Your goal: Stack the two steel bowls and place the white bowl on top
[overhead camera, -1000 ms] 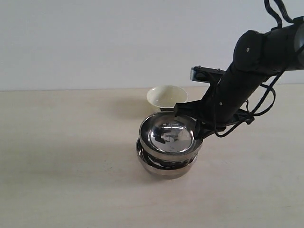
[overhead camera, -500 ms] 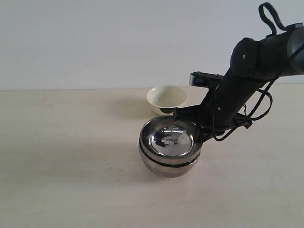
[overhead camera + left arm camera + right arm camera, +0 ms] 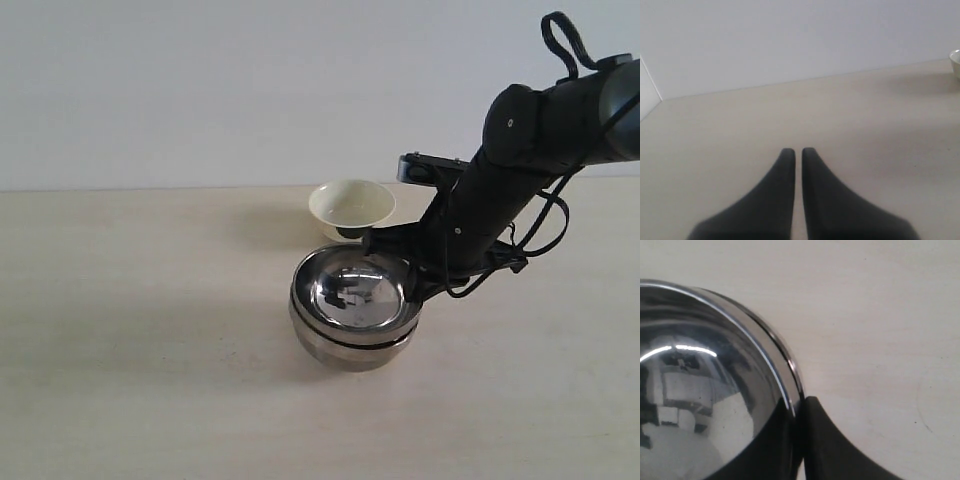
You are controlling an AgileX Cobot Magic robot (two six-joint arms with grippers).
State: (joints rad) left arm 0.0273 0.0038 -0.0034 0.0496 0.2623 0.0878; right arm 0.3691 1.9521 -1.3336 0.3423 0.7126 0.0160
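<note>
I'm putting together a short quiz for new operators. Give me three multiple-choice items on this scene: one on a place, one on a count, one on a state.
1. Where is the white bowl relative to the steel bowls?
A. on top of them
B. inside the upper one
C. on the table behind them

2. How many steel bowls are there?
A. two
B. one
C. three

3. What is the right tool doing?
A. hanging open over the table
B. clamping the rim of the upper steel bowl
C. holding the white bowl

Key: 1 C, it stands alone on the table; 2 A, one nests in the other; 3 B, the wrist view shows its fingers pinching the rim.
</note>
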